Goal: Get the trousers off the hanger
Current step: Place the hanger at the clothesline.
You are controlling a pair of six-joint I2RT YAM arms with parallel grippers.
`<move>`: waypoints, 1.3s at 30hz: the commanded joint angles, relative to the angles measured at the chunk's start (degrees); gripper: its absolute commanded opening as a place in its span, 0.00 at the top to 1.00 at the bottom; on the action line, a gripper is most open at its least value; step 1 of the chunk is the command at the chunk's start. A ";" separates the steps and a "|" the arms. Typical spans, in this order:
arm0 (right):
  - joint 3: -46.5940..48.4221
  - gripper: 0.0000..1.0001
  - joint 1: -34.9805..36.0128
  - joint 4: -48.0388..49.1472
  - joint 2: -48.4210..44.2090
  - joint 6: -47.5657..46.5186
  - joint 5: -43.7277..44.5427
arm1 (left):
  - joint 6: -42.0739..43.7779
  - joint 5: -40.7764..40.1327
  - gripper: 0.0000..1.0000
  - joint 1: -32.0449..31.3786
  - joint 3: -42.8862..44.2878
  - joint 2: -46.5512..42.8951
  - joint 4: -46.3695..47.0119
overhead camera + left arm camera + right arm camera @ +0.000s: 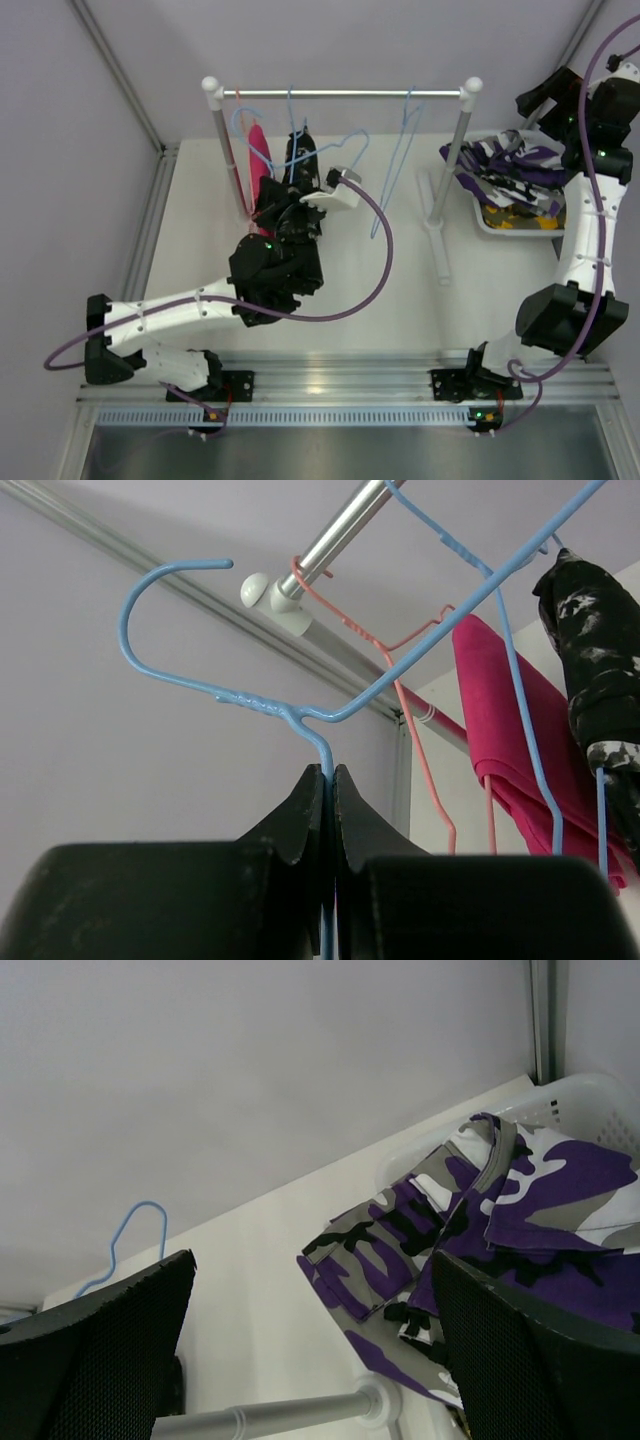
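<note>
By the silver rail our left claw clamps a blue wire hanger; hot pink cloth trousers dangle just beside it, right claw gaping, far off.

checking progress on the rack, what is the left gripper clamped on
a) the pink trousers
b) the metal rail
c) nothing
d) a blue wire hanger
d: the left gripper is shut on the wire of the blue hanger just below its hook, while the pink trousers hang apart from it.
</note>
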 commanded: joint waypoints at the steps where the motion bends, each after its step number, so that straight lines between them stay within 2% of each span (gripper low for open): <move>1: -0.57 0.01 -0.51 2.99 -1.11 0.74 -0.91 | -0.69 0.96 1.00 0.62 0.42 2.46 -1.27; 10: -1.36 0.00 -0.51 3.96 -0.40 1.09 -1.79 | 5.73 1.48 1.00 0.71 2.80 8.97 4.53; 15: -1.37 0.01 -0.51 4.05 0.30 1.18 -2.31 | 11.35 2.10 1.00 0.89 4.11 12.66 11.73; 39: -3.30 0.01 -0.51 8.09 4.34 2.32 -6.44 | 17.51 5.09 1.00 5.46 15.01 26.90 20.26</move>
